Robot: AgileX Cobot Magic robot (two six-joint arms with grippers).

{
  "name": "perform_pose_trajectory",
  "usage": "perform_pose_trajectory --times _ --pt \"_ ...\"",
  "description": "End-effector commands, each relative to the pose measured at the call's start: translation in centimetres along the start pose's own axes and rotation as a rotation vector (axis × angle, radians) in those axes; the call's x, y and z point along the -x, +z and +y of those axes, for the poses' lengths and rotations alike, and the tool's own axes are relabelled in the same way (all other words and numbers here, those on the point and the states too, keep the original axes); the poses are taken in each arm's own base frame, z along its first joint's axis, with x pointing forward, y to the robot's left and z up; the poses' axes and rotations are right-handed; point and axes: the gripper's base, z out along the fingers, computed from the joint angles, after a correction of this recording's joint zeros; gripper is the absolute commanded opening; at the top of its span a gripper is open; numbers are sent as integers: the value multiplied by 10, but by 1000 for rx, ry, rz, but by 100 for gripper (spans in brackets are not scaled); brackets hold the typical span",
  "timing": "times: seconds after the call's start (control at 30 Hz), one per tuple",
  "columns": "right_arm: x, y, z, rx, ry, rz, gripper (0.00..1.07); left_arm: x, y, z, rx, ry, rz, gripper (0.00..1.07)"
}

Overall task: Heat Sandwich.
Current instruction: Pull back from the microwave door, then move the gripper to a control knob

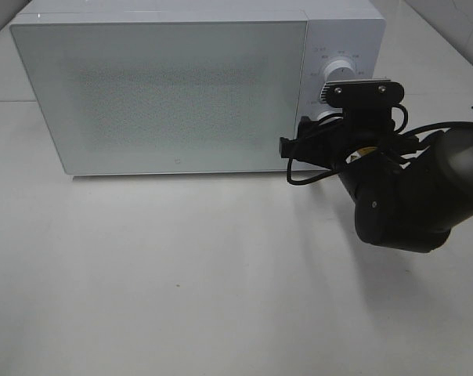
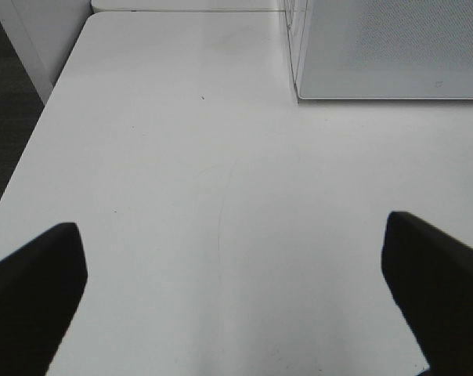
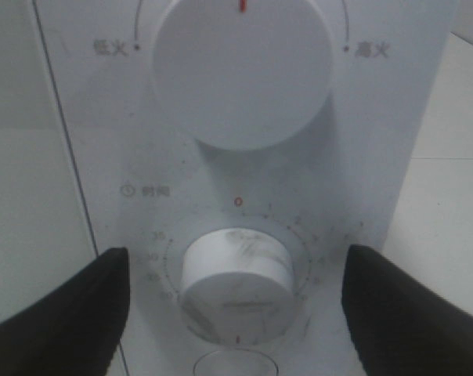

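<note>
The right claw [image 3: 236, 309] is open, its jaws either side of the timer knob [image 3: 235, 283] on the microwave [image 1: 354, 39]. The knob is to be centred between the jaws before closing, then turned squarely. The door [image 1: 158, 94] is shut; the sandwich is not seen, so its presence inside cannot be confirmed. The left claw [image 2: 236, 301] is open over the bench [image 2: 182, 157] beside the microwave.

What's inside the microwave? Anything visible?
Nothing can be seen inside. The microwave door is shut, and its dotted, opaque-looking panel hides the whole interior. No food shows in any view.
</note>
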Motion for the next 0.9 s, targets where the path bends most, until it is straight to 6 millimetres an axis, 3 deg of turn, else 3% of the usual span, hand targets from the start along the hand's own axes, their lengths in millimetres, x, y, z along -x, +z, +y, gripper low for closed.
perform_pose_trajectory --times 0.03,0.3,0.37,0.43,0.57,0.6,0.67,0.9 --pt "3 2 0 2 3 -14 72 -2 -3 -1 -3 -9 -31 98" --pt "3 2 0 2 3 -12 67 -2 -3 -1 -3 -9 -31 98" --pt "1 2 1 7 4 5 56 -2 -3 -1 -3 -9 -31 98" --pt "1 2 1 8 4 8 52 -2 -3 -1 -3 -9 -31 98" --pt "1 2 0 4 1 10 22 -2 -3 -1 -3 -9 -31 98" --pt "1 2 0 4 1 10 22 -2 -3 -1 -3 -9 -31 98" --pt "2 2 0 -1 3 1 9 -2 -3 -1 -3 -9 -31 98" --pt "4 2 -1 -8 7 -26 4 -2 -3 -1 -3 -9 -31 98"
